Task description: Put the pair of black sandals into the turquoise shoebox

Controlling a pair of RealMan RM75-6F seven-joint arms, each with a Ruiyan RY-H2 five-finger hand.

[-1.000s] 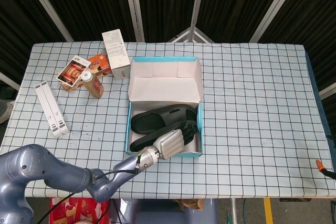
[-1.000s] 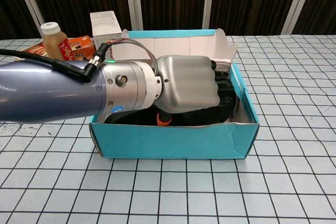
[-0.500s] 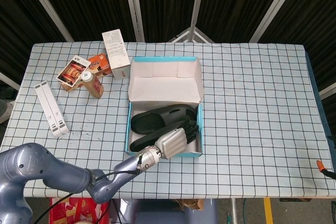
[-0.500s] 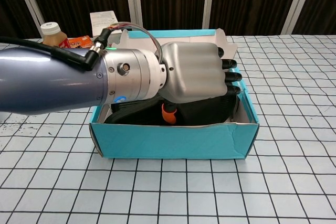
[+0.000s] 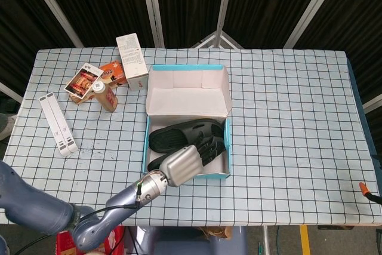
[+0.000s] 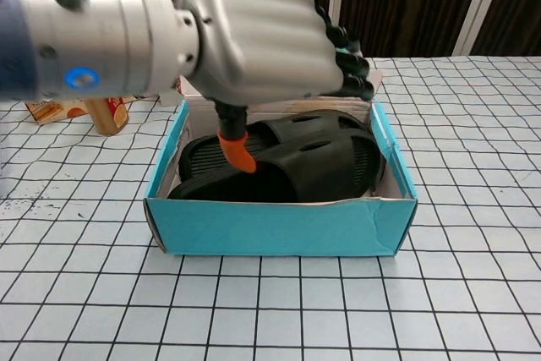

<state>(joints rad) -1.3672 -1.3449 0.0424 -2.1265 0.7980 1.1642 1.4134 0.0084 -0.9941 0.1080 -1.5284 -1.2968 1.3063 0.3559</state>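
Observation:
The turquoise shoebox stands open in the middle of the table, its white lid flap folded back. Both black sandals lie inside it, one toward the back and one along the front, partly under my hand. In the chest view the sandals lie overlapped behind the box's front wall. My left hand hovers above the box's front half, holding nothing, its orange-tipped thumb hanging down toward the sandals. Only the thumb of my right hand appears, in the head view.
Back left of the box stand a white carton, an orange packet, a card pack and a capped bottle. Two white strips lie at the far left. My right hand's orange-tipped thumb shows at the right edge.
My left hand has lifted up out of the shoebox and drawn back toward the front, leaving the sandal it rested on lying in the box.

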